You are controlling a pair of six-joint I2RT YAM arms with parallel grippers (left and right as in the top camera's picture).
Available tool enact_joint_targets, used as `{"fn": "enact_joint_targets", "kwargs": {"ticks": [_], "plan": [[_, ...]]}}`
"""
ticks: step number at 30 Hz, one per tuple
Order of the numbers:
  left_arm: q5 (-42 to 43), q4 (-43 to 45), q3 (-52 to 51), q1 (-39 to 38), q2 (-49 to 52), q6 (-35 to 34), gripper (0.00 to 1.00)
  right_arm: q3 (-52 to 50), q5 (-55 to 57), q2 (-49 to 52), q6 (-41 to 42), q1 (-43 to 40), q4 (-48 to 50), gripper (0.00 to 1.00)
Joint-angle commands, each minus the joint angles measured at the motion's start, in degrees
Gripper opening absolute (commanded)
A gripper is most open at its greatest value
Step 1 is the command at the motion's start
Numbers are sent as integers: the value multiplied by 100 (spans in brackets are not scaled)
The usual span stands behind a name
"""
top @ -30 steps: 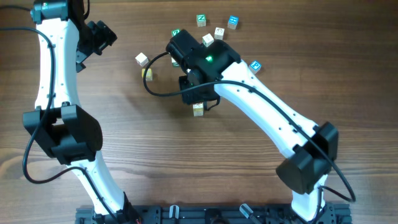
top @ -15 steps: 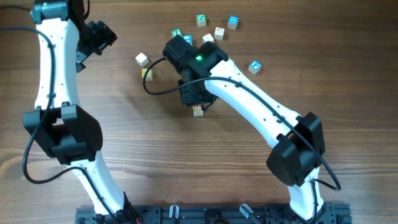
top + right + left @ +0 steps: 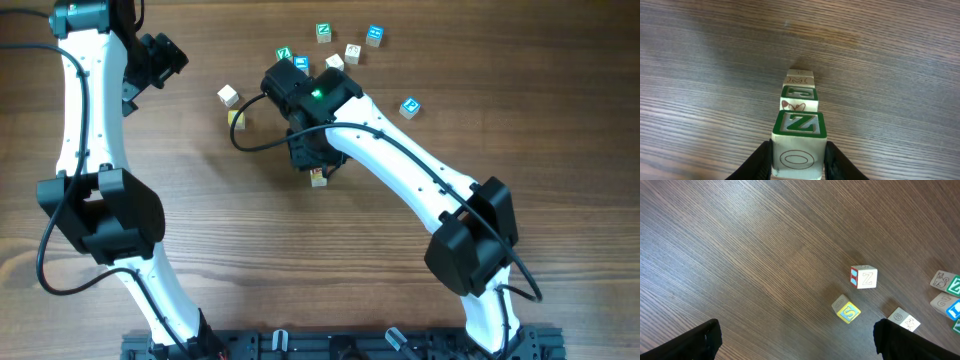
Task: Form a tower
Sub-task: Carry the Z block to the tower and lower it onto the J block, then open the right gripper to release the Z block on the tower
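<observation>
My left gripper (image 3: 796, 327) hangs over the far-left part of the table (image 3: 740, 255). Its jaws are spread wide with nothing between them, well apart from the work. Two loose cubes (image 3: 229, 95) lie between it and the centre.

At the centre, the right gripper (image 3: 798, 144) is closed narrow on the Z cube (image 3: 799, 124), with one finger flat on each opposite side face. In the wrist view the tower (image 3: 799, 93) sits straight beyond the fingertips, in line with the held cube. It shows a green-framed face, then pale wood with red marks. From overhead only a pale sliver of it peeks out under the gripper. I cannot tell whether the Z cube is already seated on the tower or hangs just above it.

I judge these cubes to be light, stiff wood with smooth faces, so the grip won't crush them. The stack is only one cube wide, though, and I expect any sideways nudge would tip it. I would take each cube by two opposite side faces and leave the tower itself untouched, lifting the fingers away straight.

Other cubes (image 3: 374, 36) lie scattered to the right.
</observation>
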Motion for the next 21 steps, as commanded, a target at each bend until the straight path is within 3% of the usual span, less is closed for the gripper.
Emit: {"fn": "enact_joint_targets", "kwargs": {"ticks": [1, 6, 10, 14, 15, 16, 21], "plan": [[-13, -2, 48, 0, -20, 26, 100, -15, -118, 122, 103, 9, 26, 35], [-13, -2, 48, 0, -20, 26, 100, -15, -116, 122, 149, 9, 26, 38], [-13, -2, 48, 0, -20, 26, 100, -15, -116, 122, 142, 9, 7, 53], [-13, -2, 48, 0, -20, 26, 100, -15, -125, 122, 144, 9, -122, 53], [-13, -2, 48, 0, -20, 26, 100, -15, -144, 122, 144, 9, -96, 69], [-13, -2, 48, 0, -20, 26, 100, -15, -144, 122, 140, 9, -57, 100], [-13, -2, 48, 0, -20, 26, 100, -15, -164, 122, 267, 9, -39, 100]]}}
